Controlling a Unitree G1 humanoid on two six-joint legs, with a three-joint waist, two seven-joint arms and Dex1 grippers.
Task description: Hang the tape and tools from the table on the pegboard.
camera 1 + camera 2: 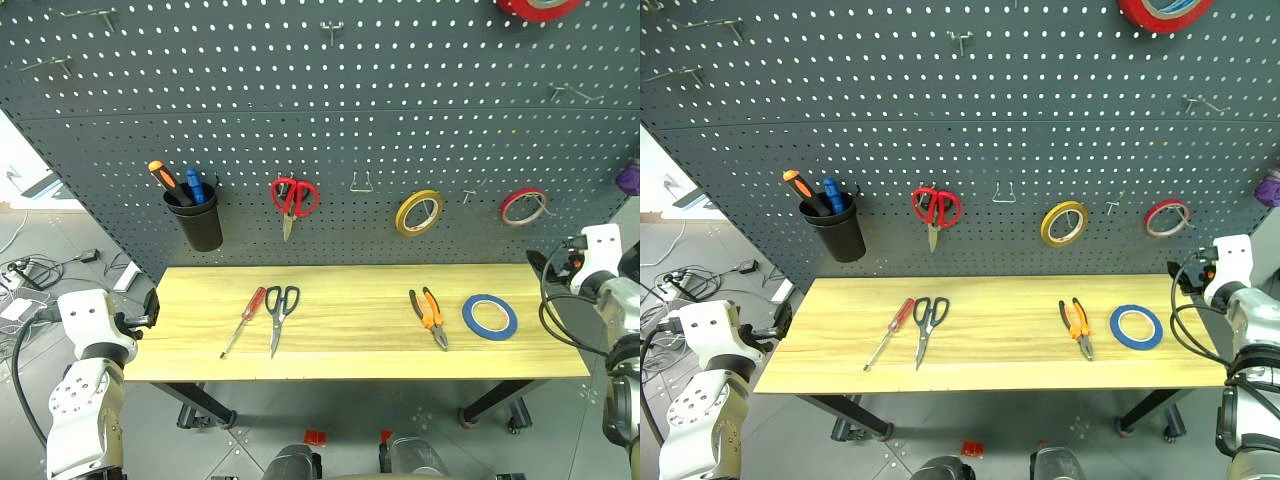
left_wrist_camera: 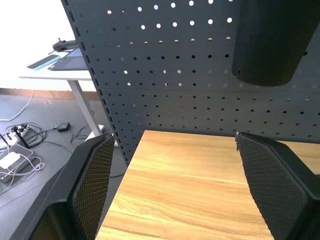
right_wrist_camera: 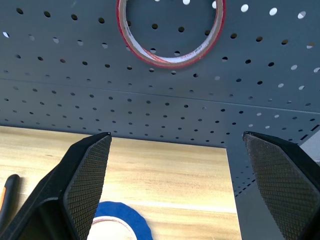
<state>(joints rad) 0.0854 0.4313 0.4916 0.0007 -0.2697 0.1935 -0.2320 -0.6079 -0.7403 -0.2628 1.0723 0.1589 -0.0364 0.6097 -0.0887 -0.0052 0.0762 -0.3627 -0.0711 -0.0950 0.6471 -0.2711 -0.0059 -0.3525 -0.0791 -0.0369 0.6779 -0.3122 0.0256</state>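
A black cup [image 1: 197, 222] holds an orange-handled screwdriver [image 1: 162, 178] and a blue-handled screwdriver [image 1: 194, 184]; it hangs just above and ahead of the left jaws. Red-handled scissors [image 1: 293, 200] hang beside it. A yellow tape roll [image 1: 418, 212] hangs further along. A red tape roll [image 3: 170, 35] hangs directly above and ahead of the right jaws. A second red roll [image 1: 537, 8] hangs higher.

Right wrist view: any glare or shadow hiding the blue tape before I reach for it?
Right wrist view: no glare; the blue tape is partly cut off at the frame edge beside one open finger. Left eye view: even light, the whole roll lies flat on the table, with soft shadows under the tools.
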